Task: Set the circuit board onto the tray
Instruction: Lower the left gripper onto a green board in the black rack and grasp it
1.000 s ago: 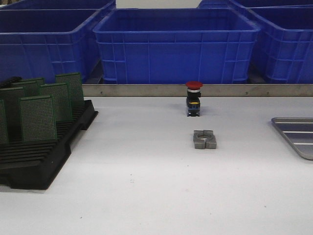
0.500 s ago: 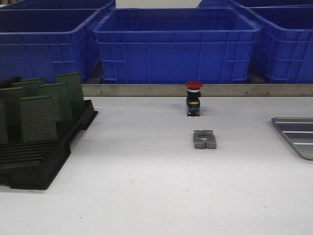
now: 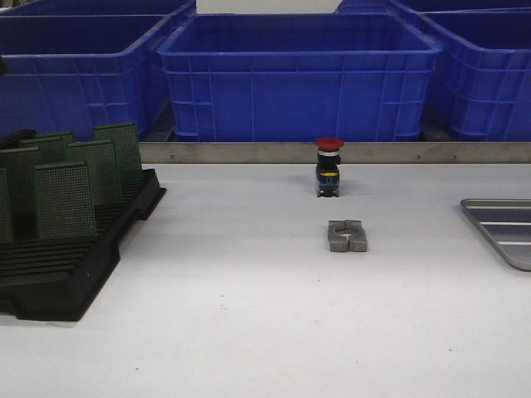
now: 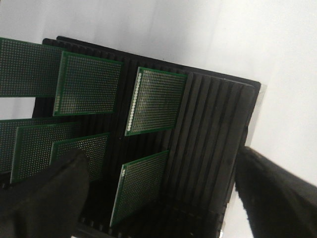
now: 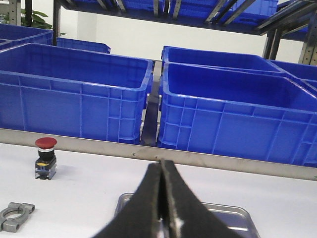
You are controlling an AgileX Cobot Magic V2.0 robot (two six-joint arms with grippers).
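Over black rack [image 4: 198,129], left hand [image 4: 158,198] agape.

A black slotted rack [image 3: 70,257] holding upright green circuit boards [image 3: 65,199] sits at the table's [image 3: 249,332] left edge, a red-capped push button [image 3: 328,167] and grey clamp [image 3: 347,235] mid-table, the tray [image 3: 506,228] at the right edge, blue crates [image 3: 299,75] behind.
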